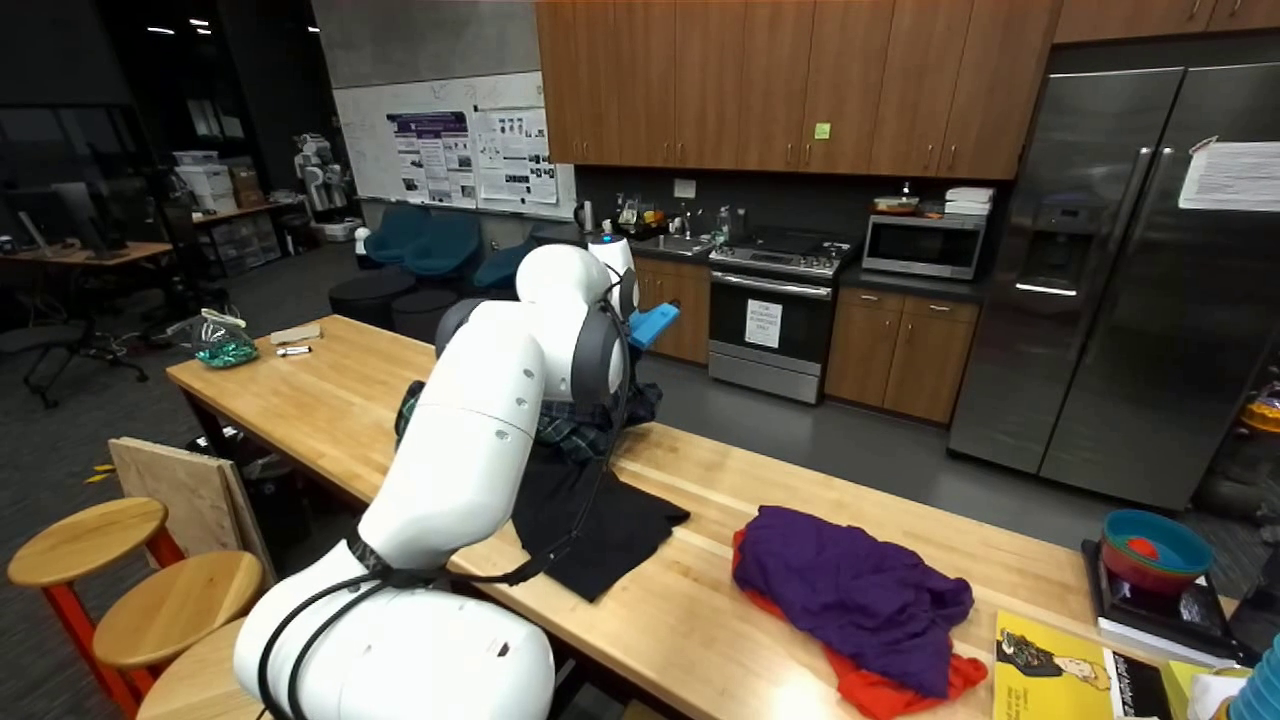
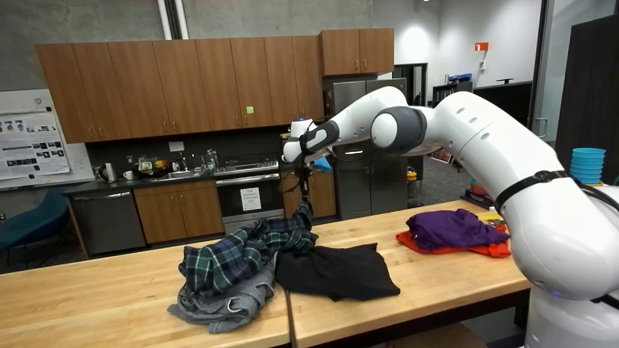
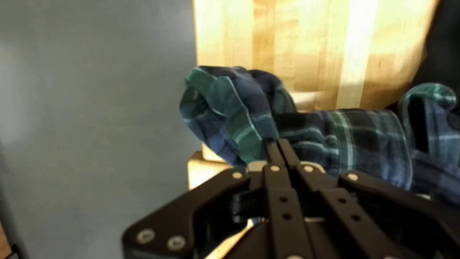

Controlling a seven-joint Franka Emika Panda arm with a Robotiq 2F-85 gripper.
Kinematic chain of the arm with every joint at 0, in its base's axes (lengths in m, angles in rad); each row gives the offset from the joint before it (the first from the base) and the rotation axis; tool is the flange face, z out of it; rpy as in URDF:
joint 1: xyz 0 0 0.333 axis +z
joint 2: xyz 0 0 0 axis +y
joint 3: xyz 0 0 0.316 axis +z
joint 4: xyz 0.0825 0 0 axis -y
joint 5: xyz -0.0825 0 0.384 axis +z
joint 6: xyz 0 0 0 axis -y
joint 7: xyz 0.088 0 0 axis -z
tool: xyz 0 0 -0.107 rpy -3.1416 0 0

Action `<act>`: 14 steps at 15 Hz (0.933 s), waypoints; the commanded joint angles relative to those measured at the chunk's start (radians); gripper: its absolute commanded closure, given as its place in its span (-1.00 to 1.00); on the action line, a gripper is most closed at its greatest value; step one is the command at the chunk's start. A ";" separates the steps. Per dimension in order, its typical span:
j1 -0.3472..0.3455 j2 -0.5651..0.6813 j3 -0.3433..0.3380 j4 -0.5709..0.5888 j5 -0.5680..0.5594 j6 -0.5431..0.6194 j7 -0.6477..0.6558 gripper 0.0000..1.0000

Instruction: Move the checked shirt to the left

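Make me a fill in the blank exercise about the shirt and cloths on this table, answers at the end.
1. Part of the checked shirt is pinched between two dark ____.
2. The cloth lying on top of the red cloth is ____.
3. In an exterior view, a ____ cloth sticks out from under the checked shirt, beside the black cloth.
4. The tabletop is made of ____.

Missing words: fingers; purple; grey; wood.
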 commanded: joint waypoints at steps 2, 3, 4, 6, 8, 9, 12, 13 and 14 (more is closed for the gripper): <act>0.127 0.036 -0.054 0.246 -0.143 -0.100 0.001 0.99; 0.155 0.043 -0.060 0.298 -0.173 -0.132 -0.012 0.99; 0.182 -0.069 -0.060 0.132 -0.209 -0.078 0.031 0.99; 0.234 -0.064 -0.068 0.204 -0.268 -0.113 0.011 0.99; 0.293 -0.061 -0.072 0.246 -0.326 -0.133 0.009 0.99; 0.322 -0.055 -0.075 0.272 -0.353 -0.145 0.007 0.99; 0.408 -0.032 -0.100 0.359 -0.393 -0.197 -0.016 0.99; 0.435 -0.028 -0.108 0.377 -0.405 -0.212 -0.021 0.99; 0.460 -0.028 -0.114 0.393 -0.415 -0.228 -0.030 0.99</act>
